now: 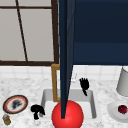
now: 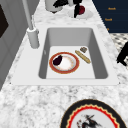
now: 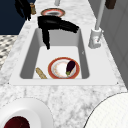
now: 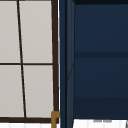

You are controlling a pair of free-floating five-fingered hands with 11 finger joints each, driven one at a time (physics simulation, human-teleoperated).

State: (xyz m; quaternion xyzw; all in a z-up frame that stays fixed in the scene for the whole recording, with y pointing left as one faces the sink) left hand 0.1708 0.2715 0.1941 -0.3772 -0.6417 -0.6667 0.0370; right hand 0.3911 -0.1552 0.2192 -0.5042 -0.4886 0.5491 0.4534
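My right hand (image 1: 84, 84) hovers over the back right of the sink (image 1: 93, 107), open, fingers straight. In the right side view my right hand (image 3: 53, 23) spreads above the basin with its thumb pointing down. My left hand (image 1: 37, 110) hangs by the sink's front left corner, fingers relaxed, holding nothing; it also shows as the left hand (image 3: 23, 9) next to a small jar (image 3: 32, 9). In the basin lie a red-rimmed plate (image 3: 58, 71) bearing an eggplant (image 3: 70, 67), a bread stick (image 2: 82, 56) and a small brown piece (image 2: 83, 49).
An open dark blue cabinet door (image 1: 66, 57) hangs before the sink, with a red ball (image 1: 71, 116) at its foot. A patterned plate (image 1: 10, 108) and a jar (image 1: 6, 120) sit on the left counter. A white plate (image 1: 113, 112) with a red fruit (image 1: 122, 109) and a grey cylinder (image 1: 123, 82) are at the right; the faucet is behind the sink.
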